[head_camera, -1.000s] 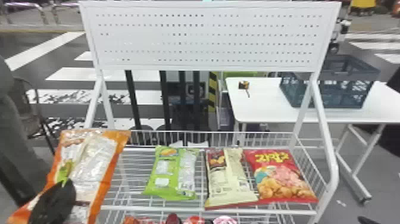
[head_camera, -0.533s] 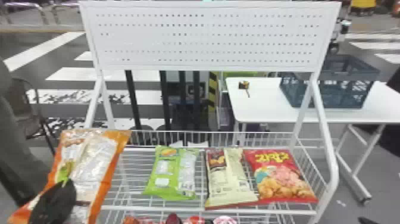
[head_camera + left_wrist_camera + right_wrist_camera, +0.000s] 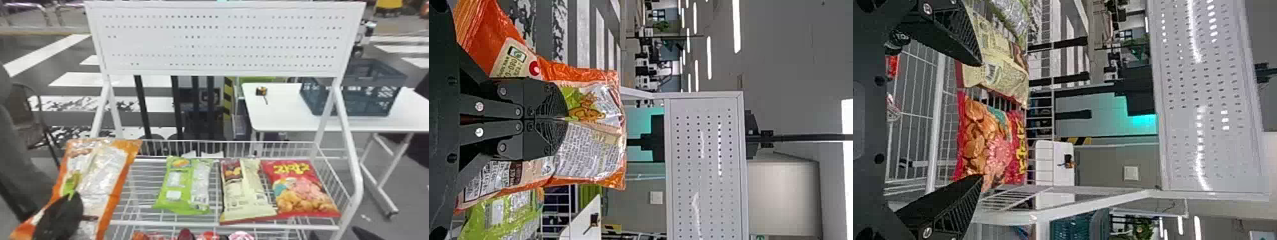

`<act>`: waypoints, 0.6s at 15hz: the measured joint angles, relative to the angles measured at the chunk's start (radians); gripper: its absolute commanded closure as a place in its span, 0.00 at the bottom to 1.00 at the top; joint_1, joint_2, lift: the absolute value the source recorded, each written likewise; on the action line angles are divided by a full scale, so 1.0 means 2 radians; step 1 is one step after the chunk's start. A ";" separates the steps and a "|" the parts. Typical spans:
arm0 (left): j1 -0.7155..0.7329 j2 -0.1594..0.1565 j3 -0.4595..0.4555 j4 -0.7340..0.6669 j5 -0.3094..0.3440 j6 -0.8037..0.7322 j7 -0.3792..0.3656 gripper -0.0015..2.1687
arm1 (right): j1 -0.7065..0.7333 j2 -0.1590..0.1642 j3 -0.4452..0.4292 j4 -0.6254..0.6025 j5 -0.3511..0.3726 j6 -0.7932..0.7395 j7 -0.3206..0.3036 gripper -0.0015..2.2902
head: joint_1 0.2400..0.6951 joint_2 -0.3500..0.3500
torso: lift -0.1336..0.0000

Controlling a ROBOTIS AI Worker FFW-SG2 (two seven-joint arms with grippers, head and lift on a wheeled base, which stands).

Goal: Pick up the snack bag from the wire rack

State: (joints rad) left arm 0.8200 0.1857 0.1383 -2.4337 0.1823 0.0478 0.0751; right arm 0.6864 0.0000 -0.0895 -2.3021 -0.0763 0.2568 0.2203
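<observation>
Gripping snack bag (image 3: 99, 178) in left jaws, at left end of wire rack (image 3: 357, 178); holding right jaws open; probably completing picking, lacking only withdrawal.

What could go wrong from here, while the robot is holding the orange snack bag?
The orange bag could slip, because only the left gripper pinches it. It may catch on the rack, whose left end it overlaps in the head view. The open right gripper might bump the red bag.
</observation>
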 measured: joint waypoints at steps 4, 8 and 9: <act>-0.005 0.000 -0.005 0.006 -0.002 0.001 0.000 0.77 | -0.134 0.000 0.034 0.103 0.045 0.036 -0.015 0.04 | 0.57 0.50 | 1.00; -0.015 -0.001 -0.010 0.021 -0.003 0.002 0.000 0.77 | -0.235 0.000 0.031 0.204 0.062 0.052 -0.014 0.04 | 0.57 0.50 | 1.00; -0.016 -0.001 -0.011 0.023 -0.004 0.002 0.000 0.77 | -0.250 0.000 0.027 0.224 0.062 0.051 -0.015 0.04 | 0.57 0.50 | 1.00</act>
State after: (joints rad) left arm 0.7882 0.1828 0.1158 -2.3883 0.1752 0.0515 0.0752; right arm 0.1867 0.0000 -0.0349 -1.8537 0.0479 0.3595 0.1907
